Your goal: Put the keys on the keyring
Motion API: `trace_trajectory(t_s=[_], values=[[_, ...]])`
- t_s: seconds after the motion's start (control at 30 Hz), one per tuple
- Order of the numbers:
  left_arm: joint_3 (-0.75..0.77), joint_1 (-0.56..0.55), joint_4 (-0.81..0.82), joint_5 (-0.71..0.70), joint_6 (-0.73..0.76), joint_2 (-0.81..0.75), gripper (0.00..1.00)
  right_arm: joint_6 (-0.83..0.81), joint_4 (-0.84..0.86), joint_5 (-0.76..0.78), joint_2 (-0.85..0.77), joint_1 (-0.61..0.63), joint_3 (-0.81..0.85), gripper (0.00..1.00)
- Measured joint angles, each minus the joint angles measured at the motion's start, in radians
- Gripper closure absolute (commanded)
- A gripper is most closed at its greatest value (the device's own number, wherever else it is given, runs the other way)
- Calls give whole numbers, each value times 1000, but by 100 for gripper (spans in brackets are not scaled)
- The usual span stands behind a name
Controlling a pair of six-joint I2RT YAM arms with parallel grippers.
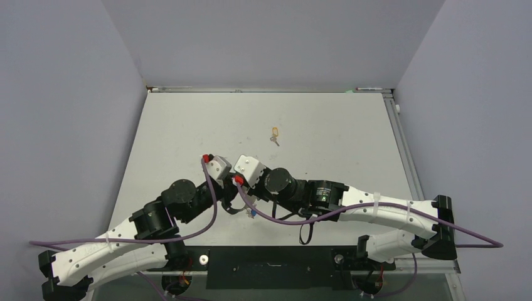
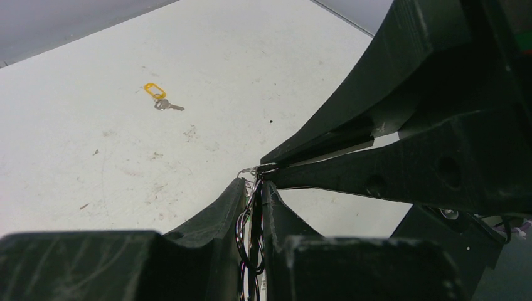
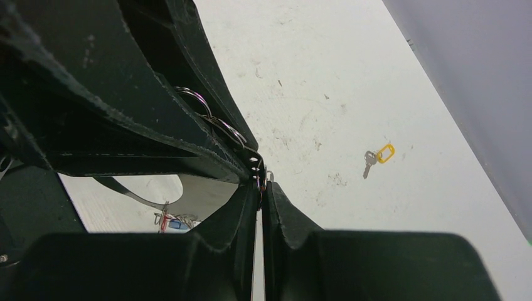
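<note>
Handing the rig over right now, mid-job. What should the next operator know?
Left gripper: shut on the keyring.
Right gripper: shut, tips meeting the keyring wire beside the left tips.
Yellow-tagged key: loose on the table, farther out, not threaded.
Red and blue tags show below the grippers; whether they are on the ring, cannot tell.
Remaining: fetch and thread the yellow key.
</note>
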Motion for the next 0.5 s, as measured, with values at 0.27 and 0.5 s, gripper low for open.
trace_trajectory(t_s=[0.27,0.5], values=[[0,0,-8,-5,-3,-9,100,-49,97,-11,-35,11,-77,95],[2,-16,-6,96,-82,-66,100,-154,386,-138,-260,26,-348,95]])
